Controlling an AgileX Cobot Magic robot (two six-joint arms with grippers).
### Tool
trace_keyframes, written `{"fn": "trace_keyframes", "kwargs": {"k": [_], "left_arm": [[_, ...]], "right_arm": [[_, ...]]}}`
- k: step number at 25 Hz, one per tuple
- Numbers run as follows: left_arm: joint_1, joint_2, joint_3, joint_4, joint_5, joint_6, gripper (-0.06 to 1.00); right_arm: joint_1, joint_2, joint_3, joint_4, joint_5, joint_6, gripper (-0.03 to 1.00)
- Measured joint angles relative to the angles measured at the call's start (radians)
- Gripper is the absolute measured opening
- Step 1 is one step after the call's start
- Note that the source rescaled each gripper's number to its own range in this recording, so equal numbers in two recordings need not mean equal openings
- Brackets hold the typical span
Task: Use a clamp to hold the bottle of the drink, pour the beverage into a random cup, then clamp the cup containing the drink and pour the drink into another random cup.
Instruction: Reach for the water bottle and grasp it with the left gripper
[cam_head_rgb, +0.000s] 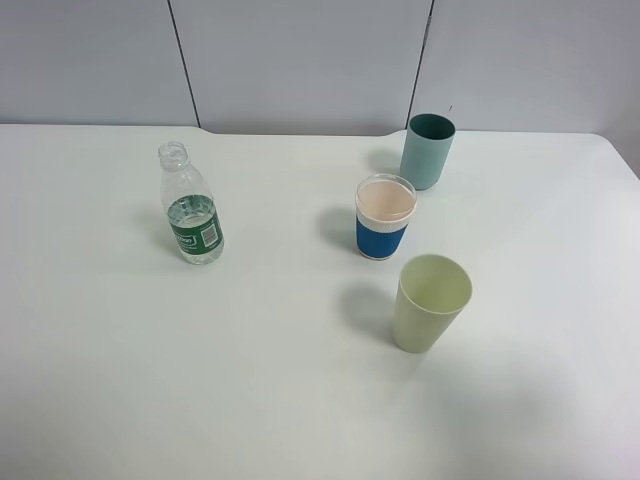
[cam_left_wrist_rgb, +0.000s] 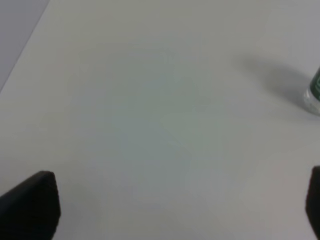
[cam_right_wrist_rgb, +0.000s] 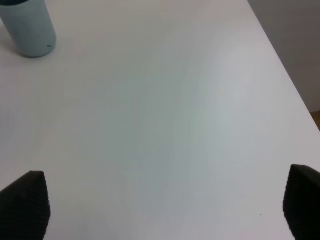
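Two sets of jaws, both mine, both spread wide with nothing in them: the left gripper (cam_left_wrist_rgb: 172, 210) and the right gripper (cam_right_wrist_rgb: 162, 205) hang over bare white table (cam_head_rgb: 150, 380). The water bottle (cam_head_rgb: 190, 205) stands upright on the table's left half, its long axis vertical and its neck seemingly uncapped, well apart from the cups on the right. My left arm is nearer. Its wrist view catches only a sliver of the bottle's base and label, ahead and off to one side, not between the fingers, so I judge those jaws must swing across to it. The green label's white print is too small to read. The blue-banded cup (cam_head_rgb: 384, 215) sits between the teal cup (cam_head_rgb: 428, 150) and the pale green cup (cam_head_rgb: 430, 300), none showing writing
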Motion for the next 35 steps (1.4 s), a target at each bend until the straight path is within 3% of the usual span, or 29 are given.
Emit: {"fn": "trace_keyframes", "kwargs": {"k": [6, 15, 21, 26, 35], "left_arm": [[0.0, 0.02, 0.0, -0.01, 0.0, 0.0, 1.0], [0.0, 0.295, -0.024, -0.022, -0.062, 0.001, 1.0], [-0.007, 0.496, -0.029, -0.057, -0.143, 0.089, 1.0], [-0.078, 0.653, -0.029, -0.076, -0.209, 0.142, 1.0], [-0.296, 0.867, -0.029, -0.054, -0.258, 0.144, 1.0]], "right_arm": [[0.0, 0.0, 0.0, 0.0, 0.0, 0.0, 0.88], [0.0, 0.0, 0.0, 0.0, 0.0, 0.0, 0.88], [0.0, 0.0, 0.0, 0.0, 0.0, 0.0, 0.88], [0.0, 0.0, 0.0, 0.0, 0.0, 0.0, 0.88], [0.0, 0.0, 0.0, 0.0, 0.0, 0.0, 0.88]]}}
